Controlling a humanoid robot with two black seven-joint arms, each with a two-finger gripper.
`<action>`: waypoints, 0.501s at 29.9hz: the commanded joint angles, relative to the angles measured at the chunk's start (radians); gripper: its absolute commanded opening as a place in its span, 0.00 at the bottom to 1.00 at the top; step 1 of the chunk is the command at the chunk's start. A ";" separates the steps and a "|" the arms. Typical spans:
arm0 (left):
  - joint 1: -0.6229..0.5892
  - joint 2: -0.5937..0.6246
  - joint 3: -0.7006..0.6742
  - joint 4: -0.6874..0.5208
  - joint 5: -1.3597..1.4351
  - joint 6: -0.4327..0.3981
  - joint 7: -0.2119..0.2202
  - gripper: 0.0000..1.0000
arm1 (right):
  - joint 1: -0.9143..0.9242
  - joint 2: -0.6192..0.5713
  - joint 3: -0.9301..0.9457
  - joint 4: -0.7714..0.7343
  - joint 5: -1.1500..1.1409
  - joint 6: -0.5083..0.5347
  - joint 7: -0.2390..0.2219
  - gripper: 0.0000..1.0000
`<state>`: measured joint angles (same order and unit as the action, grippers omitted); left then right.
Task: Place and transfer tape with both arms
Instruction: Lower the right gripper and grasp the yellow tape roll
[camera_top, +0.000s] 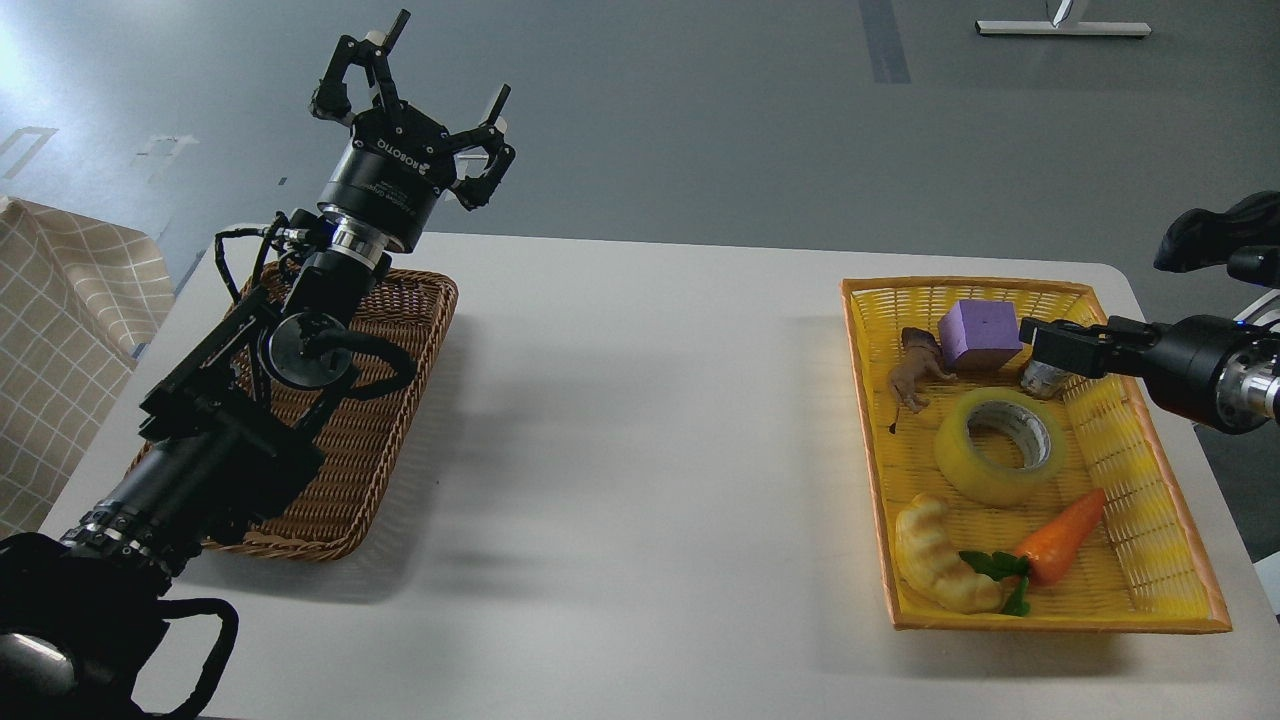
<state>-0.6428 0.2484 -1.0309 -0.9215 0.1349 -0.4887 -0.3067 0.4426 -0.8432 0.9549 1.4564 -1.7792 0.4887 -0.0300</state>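
Head view: left end effector (425, 100) spread wide, empty; right end effector (1040, 345), spread unclear, hangs over one yellow basket (1150, 440) holding one tape (997, 445).

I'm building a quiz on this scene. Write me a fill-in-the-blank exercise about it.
1. The tape lies in the ____ basket.
2. The left gripper hangs over the ____ basket.
3. The orange toy beside the bread is a ____.
4. The purple ____ sits near the right gripper.

Missing words: yellow; brown; carrot; block
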 joint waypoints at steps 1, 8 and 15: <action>0.000 -0.001 -0.001 0.000 0.000 0.000 0.000 0.98 | 0.002 0.003 -0.044 -0.001 -0.023 0.000 -0.001 0.98; 0.000 -0.004 -0.001 0.000 0.000 0.000 0.000 0.98 | 0.004 0.018 -0.094 -0.010 -0.101 0.000 -0.001 0.96; 0.000 -0.001 -0.005 0.000 0.000 0.000 0.000 0.98 | 0.005 0.035 -0.100 -0.068 -0.160 0.000 -0.001 0.95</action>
<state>-0.6427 0.2464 -1.0333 -0.9217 0.1349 -0.4887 -0.3069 0.4479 -0.8101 0.8564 1.4056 -1.9080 0.4887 -0.0307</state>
